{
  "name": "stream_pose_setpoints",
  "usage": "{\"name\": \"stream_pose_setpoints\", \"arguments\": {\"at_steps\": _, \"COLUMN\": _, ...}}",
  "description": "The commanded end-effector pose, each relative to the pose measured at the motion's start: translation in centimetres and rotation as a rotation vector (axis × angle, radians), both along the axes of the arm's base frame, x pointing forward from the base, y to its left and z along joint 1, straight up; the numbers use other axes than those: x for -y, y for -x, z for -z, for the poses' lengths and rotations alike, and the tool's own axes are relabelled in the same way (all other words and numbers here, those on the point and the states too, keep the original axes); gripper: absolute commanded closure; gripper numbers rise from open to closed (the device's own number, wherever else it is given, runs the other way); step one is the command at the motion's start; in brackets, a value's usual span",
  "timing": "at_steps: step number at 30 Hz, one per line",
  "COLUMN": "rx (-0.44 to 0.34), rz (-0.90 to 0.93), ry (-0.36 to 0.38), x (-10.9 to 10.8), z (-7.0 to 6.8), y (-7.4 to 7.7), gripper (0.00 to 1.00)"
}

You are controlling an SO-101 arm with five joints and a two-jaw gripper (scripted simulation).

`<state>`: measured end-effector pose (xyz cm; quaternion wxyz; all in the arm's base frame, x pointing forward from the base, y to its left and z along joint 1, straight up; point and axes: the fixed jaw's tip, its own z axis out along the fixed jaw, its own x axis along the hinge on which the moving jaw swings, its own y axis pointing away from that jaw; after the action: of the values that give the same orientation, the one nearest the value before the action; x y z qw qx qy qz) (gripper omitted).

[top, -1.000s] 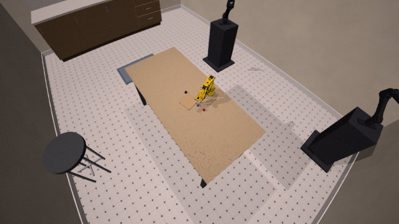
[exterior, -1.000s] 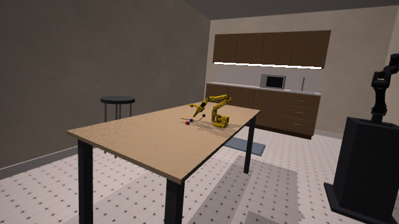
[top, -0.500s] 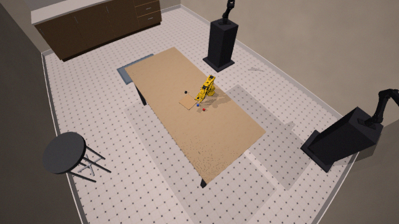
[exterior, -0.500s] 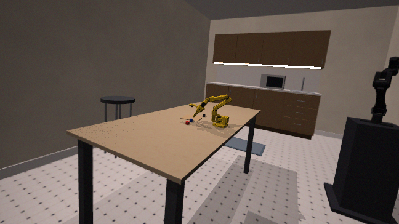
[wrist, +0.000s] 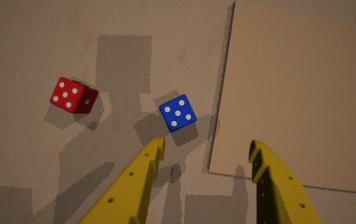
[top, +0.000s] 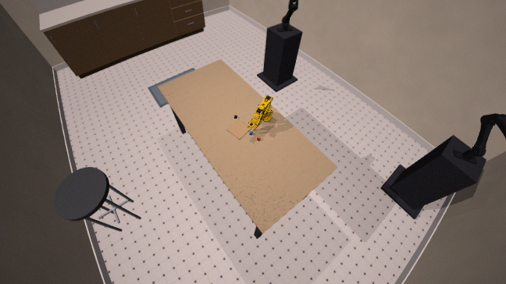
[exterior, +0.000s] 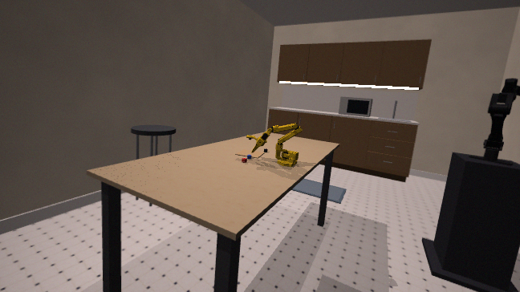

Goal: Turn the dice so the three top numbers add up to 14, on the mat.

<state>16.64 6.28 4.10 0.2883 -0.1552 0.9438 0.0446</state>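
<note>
Going L to R in the wrist view: red die point(top: 258, 139) point(exterior: 244, 160) point(wrist: 66, 94) is on the surface point(top: 281, 162) point(exterior: 201, 183) point(wrist: 190, 40), off the mat, w/ what looks like a 5 up. Blue die point(top: 251, 133) point(exterior: 249, 156) point(wrist: 178, 113) is between red & mat, also off it, 5 up. Mat point(top: 237, 129) point(exterior: 253, 153) point(wrist: 285, 95) is to the right, looks flat. Black die point(top: 235, 117) point(exterior: 266, 150) is right of the other two in the exterior view, off the mat too; can't read its no.

So 0 of 3 placed; you've all three to bring over. If both 5s stay up, you need a 4 on black, prob.

Arm's reaching out, hand point(top: 251, 127) point(exterior: 250, 143) point(wrist: 207, 140) angled down above the surface, fingers part-way apart, nothing in them. Blue's just beyond the L fingertip, so you'd prob. need to shift L to straddle it.
</note>
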Motion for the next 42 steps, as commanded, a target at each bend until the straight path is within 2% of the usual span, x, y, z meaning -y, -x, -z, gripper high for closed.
{"name": "stream_pose_setpoints", "arguments": {"at_steps": 1, "rx": 0.01, "rz": -0.011, "ry": -0.009, "x": -0.3, "z": -0.2, "y": 0.0, "gripper": 0.72}}
{"name": "stream_pose_setpoints", "arguments": {"at_steps": 6, "rx": 0.01, "rz": -0.063, "ry": -0.009, "x": -1.3, "z": -0.3, "y": 0.1, "gripper": 0.72}}
{"name": "stream_pose_setpoints", "arguments": {"at_steps": 12, "rx": 0.009, "rz": -0.186, "ry": -0.01, "x": -3.7, "z": -0.4, "y": 0.4, "gripper": 0.72}}
{"name": "stream_pose_setpoints", "arguments": {"at_steps": 14, "rx": 0.009, "rz": -0.186, "ry": -0.01, "x": -3.7, "z": -0.4, "y": 0.4, "gripper": 0.72}}
{"name": "stream_pose_setpoints", "arguments": {"at_steps": 23, "rx": 0.009, "rz": -0.346, "ry": -0.011, "x": -6.8, "z": -0.3, "y": 1.4, "gripper": 0.72}}
{"name": "stream_pose_setpoints", "arguments": {"at_steps": 42, "rx": 0.008, "rz": -0.367, "ry": -0.011, "x": -7.2, "z": -0.3, "y": 1.6, "gripper": 0.72}}
